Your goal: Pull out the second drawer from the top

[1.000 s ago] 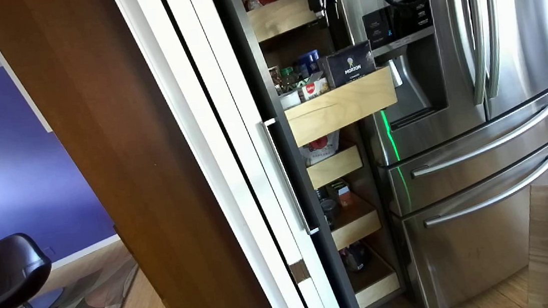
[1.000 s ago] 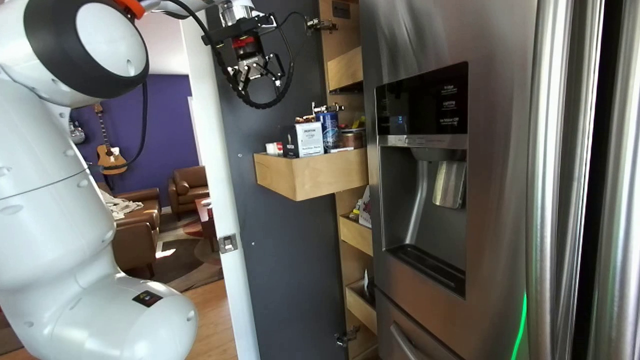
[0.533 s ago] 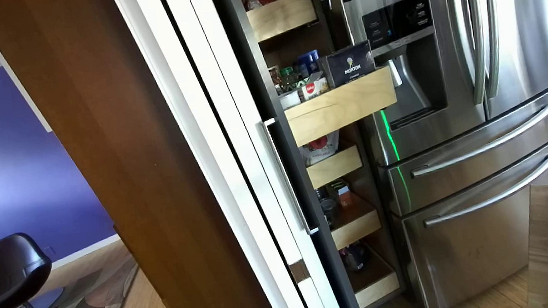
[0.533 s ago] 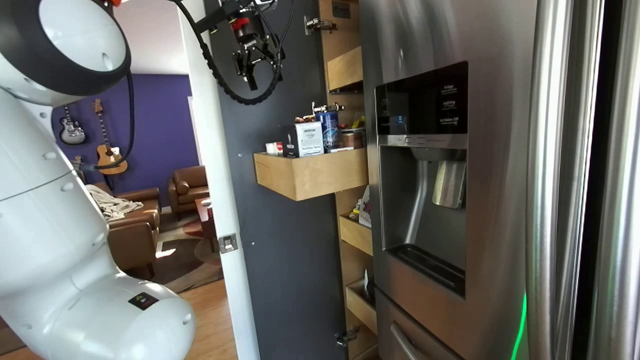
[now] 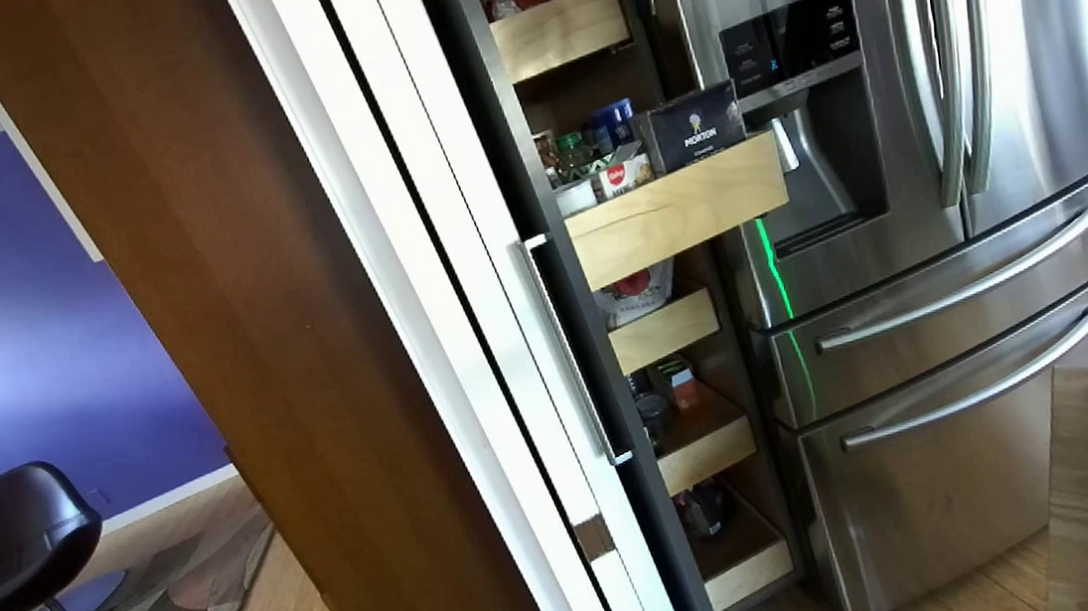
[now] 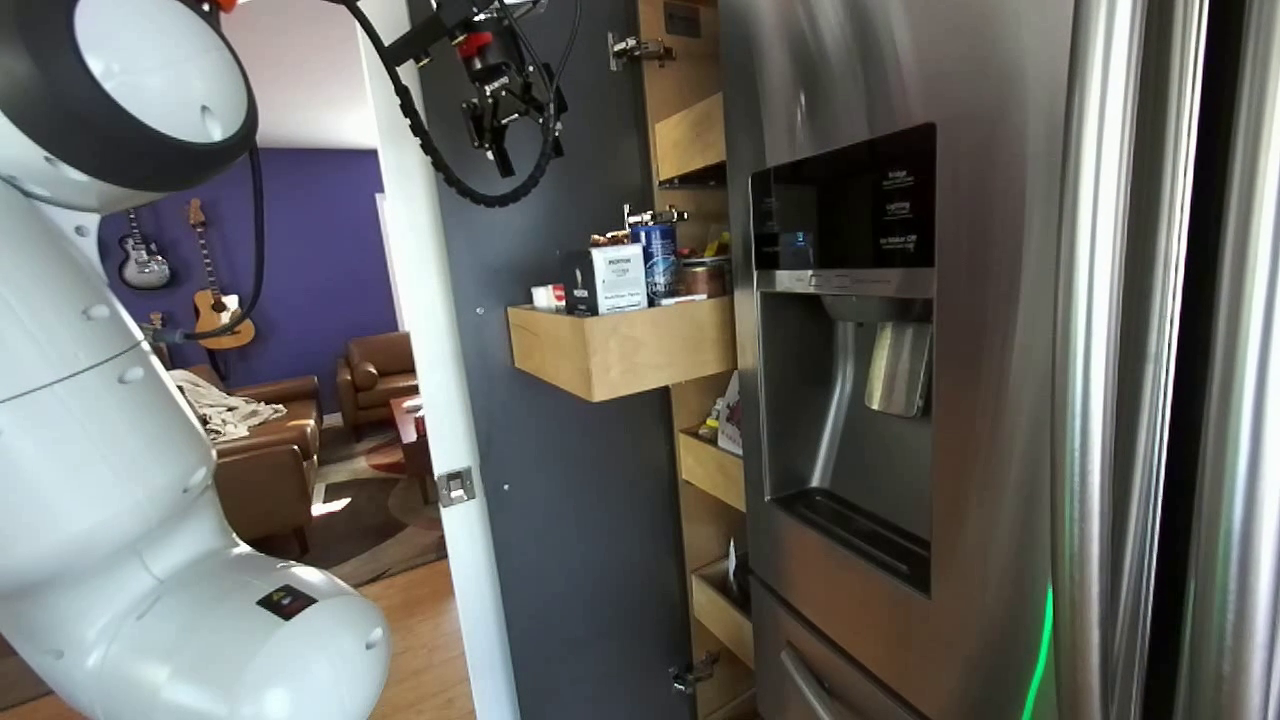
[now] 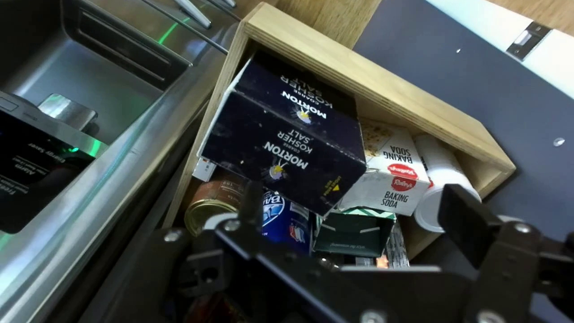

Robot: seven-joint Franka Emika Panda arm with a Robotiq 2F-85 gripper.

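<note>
Purple wall (image 6: 325, 215) beyond; the boxy pale-wood second drawer (image 6: 655, 352) juts out — pulling seems done. Above it, the black metal hand (image 6: 531, 158) gapes empty — probably just retreat next.

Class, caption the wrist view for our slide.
Past the open tool, the pulled-out wooden drawer holds a Morton kosher salt box, a baking soda box and a blue can.

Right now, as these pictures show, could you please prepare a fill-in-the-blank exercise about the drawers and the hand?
The ____ visible drawer from the top sticks out farthest.
The large dark box in it is labelled kosher ____.
The small white box beside it is labelled baking ____.
The hand is ____, not shut.

Missing words: second; salt; soda; open.
</note>
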